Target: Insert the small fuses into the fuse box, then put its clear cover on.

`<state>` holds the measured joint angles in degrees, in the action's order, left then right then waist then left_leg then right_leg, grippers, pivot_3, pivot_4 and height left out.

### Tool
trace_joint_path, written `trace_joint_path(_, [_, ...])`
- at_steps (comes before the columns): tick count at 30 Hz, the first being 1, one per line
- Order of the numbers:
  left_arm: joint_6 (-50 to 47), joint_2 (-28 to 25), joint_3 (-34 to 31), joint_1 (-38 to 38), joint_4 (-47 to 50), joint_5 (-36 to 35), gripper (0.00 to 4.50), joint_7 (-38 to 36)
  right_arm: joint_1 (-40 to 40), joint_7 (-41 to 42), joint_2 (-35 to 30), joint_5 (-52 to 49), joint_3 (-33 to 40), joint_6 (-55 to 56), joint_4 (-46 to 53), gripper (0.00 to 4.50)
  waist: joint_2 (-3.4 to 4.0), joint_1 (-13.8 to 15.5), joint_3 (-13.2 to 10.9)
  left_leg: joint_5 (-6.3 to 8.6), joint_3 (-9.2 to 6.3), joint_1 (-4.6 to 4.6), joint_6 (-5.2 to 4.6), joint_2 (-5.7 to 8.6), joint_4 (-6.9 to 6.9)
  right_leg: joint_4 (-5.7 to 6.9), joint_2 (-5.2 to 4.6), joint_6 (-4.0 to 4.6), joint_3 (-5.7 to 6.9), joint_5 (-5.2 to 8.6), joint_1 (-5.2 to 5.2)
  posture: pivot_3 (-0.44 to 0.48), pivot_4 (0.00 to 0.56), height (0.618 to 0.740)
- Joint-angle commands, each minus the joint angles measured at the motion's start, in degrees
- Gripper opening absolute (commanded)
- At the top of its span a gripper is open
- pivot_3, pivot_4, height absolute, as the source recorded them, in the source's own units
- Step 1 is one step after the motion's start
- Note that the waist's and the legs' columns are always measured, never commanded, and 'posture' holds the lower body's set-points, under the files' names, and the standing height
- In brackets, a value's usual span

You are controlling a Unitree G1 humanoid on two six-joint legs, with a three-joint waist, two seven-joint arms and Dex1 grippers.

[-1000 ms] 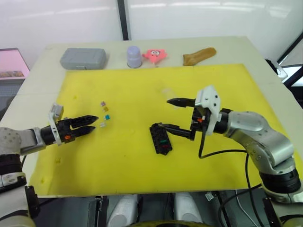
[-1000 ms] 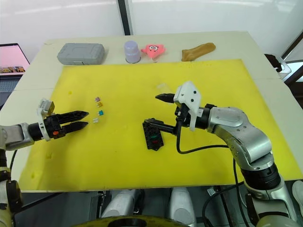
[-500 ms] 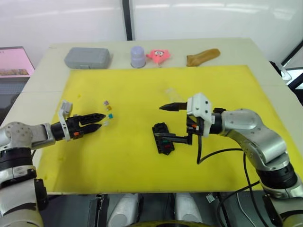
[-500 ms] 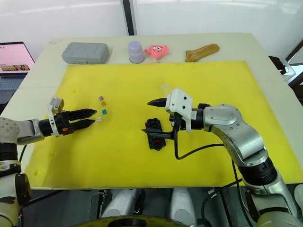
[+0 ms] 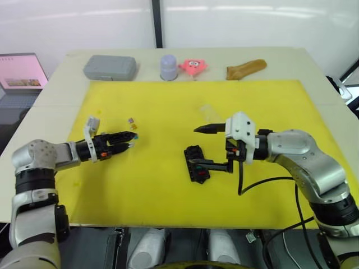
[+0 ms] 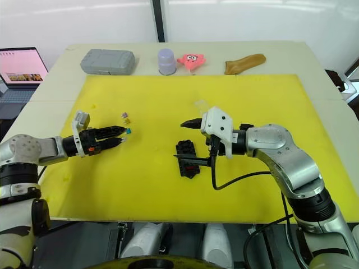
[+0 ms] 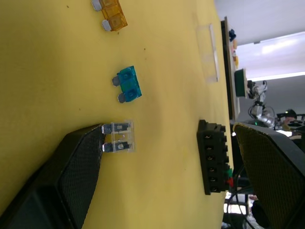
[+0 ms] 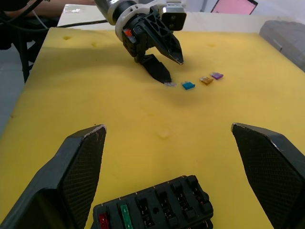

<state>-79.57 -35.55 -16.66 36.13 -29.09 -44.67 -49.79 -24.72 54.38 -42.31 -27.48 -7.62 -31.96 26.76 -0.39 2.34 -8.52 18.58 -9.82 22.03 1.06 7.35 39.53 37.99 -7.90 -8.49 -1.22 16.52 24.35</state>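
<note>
Fuse box [image 6: 187, 157]: one, small black rectangular block with rows of slots, lying near the middle of the yellow mat [image 6: 168, 190]; two slots at one end filled, one green fuse and one red, the remaining slots showing dark. Loose small fuses: four, in a short line on the mat well to the left of the box; one clear-white [image 7: 117, 137], one teal [image 7: 128, 84], one tan [image 7: 111, 14], one purple [image 8: 217, 75]. Clear cover [image 7: 209, 52]: one, thin transparent rectangle lying flat on the mat beyond the box. Left gripper [image 6: 116, 137]: fingers parted, lower fingertip touching the clear-white fuse, nothing held. Right gripper [image 6: 188, 142]: jaws spread wide, one finger above the box and one beyond its far end, nothing clasped. Along the table's [image 6: 291, 56] far edge: one grey case [image 6: 107, 61], closed; one lilac cup [image 6: 166, 60]; one pink star toy [image 6: 192, 59]; one brown piece [image 6: 244, 63].
</note>
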Motion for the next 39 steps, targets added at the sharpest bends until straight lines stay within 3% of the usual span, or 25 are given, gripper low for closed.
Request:
trace_joint_path(1, [0.70,1.90,3.64,-0.10,-0.29,1.23,4.50,-1.26,-0.14,0.37,-0.78,0.36,1.76,1.04,0.66,4.44,0.00,0.11,0.00,0.00,-0.03,0.00,0.00,0.02,0.05,0.00,0.00,0.00,0.01,0.00,-0.02,0.000,0.150,0.740])
trace_joint_path(3, [0.93,1.94,4.00,-0.23,-0.28,1.59,4.50,-1.73,-0.09,0.44,-0.97,0.17,1.94,0.86,0.87,4.44,0.00,0.12,0.00,0.00,-0.07,0.00,0.00,0.04,0.09,0.00,0.00,0.00,0.01,0.00,-0.05,0.000,0.150,0.740])
trace_joint_path(4, [1.11,1.81,4.31,-0.37,-0.30,1.83,4.24,-2.00,-0.06,0.55,-1.14,0.13,1.96,0.84,0.95,4.48,0.00,0.12,0.00,0.00,-0.08,0.00,0.00,0.04,0.10,0.00,0.00,0.00,0.01,0.00,-0.10,0.000,0.150,0.740])
trace_joint_path(8, [2.26,1.40,4.80,-0.77,-0.52,2.95,2.65,-2.58,-0.52,0.92,-1.70,0.58,1.95,1.36,0.53,4.50,0.00,-0.05,0.00,0.01,-0.08,0.04,-0.01,0.04,0.10,0.00,0.00,0.00,0.01,0.00,-0.07,0.000,0.150,0.740])
trace_joint_path(19, [3.09,0.91,5.29,-0.73,-0.44,4.04,2.65,-4.23,-2.05,3.68,-2.43,0.73,1.39,1.51,-0.40,4.50,0.00,-0.10,0.00,0.01,-0.08,0.10,-0.01,0.03,0.11,0.00,0.01,0.00,0.02,0.00,0.00,0.000,0.150,0.740])
trace_joint_path(22, [4.63,0.90,4.77,-1.00,-0.37,4.77,1.75,-3.84,-2.16,3.92,-2.16,1.04,1.25,1.66,-0.69,4.50,0.00,-0.16,0.00,0.01,-0.08,0.10,-0.01,0.03,0.11,0.00,0.01,0.00,0.02,0.00,0.01,0.000,0.150,0.740])
trace_joint_path(25, [5.03,0.58,4.73,-1.41,0.18,4.76,0.28,-4.31,-2.39,4.05,-1.94,1.13,1.20,1.68,-0.97,4.50,0.00,-0.25,0.00,0.01,-0.07,0.12,-0.01,0.02,0.11,0.00,0.01,0.00,0.02,0.00,0.03,0.000,0.150,0.740])
trace_joint_path(26, [5.59,0.51,4.65,-1.49,0.46,4.87,0.04,-4.31,-2.53,4.14,-1.85,1.15,1.18,1.77,-1.22,4.50,0.00,-0.30,0.00,0.01,-0.07,0.12,-0.01,0.01,0.10,0.00,0.02,0.00,0.02,0.00,0.03,0.000,0.150,0.740])
trace_joint_path(35, [3.94,-0.63,1.57,-2.50,6.18,2.58,0.04,-3.13,-4.03,6.33,-1.51,1.78,0.12,2.97,-3.71,4.50,0.00,-0.72,0.00,0.01,-0.05,0.14,-0.01,-0.04,0.08,0.00,0.05,0.00,0.02,0.00,0.09,0.000,0.150,0.740])
trace_joint_path(39, [2.55,-1.01,-4.81,-5.04,13.84,-1.71,0.04,-1.69,-3.64,6.95,-0.98,-3.25,1.22,-1.79,-1.72,4.50,-0.03,-1.80,-0.02,0.01,-0.07,0.21,-0.01,-0.07,0.04,0.00,0.05,0.00,0.03,0.00,0.15,0.000,0.150,0.740])
